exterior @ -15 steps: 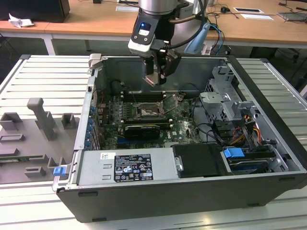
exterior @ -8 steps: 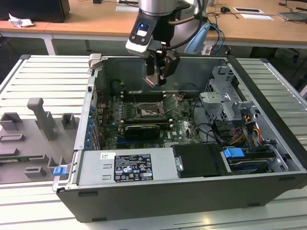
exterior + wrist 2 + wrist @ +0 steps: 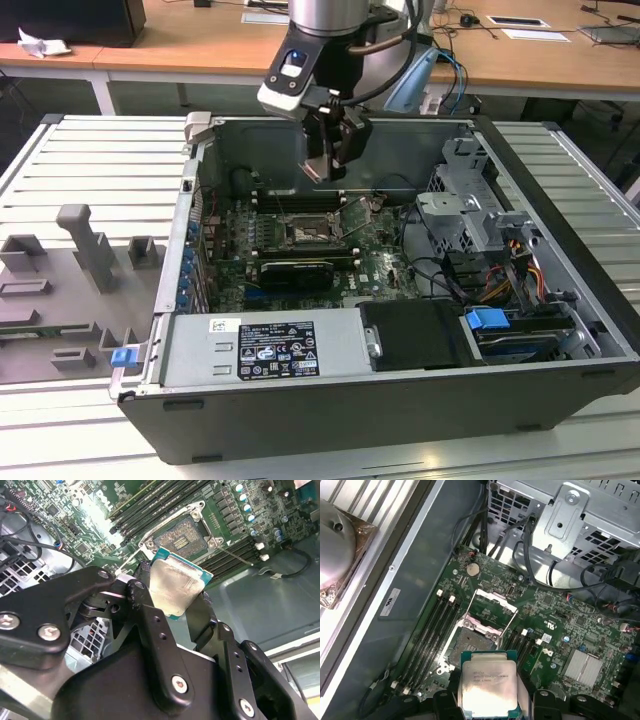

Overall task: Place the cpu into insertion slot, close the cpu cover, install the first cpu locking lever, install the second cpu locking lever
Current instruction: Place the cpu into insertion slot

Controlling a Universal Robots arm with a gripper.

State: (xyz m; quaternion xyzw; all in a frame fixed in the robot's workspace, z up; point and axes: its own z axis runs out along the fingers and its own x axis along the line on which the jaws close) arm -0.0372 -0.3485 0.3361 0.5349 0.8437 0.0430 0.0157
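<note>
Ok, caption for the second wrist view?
The cpu gripped in the jaws, short of the bare slot.

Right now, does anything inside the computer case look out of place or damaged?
Nothing stands out. The claw grips the cpu by its edges near the insertion slot, which lies bare, with the cpu cover swung open. No damage shows.

Print on cpu (image 3: pixel 489 687) and power-supply label (image 3: pixel 276 349) is illegible.
</note>
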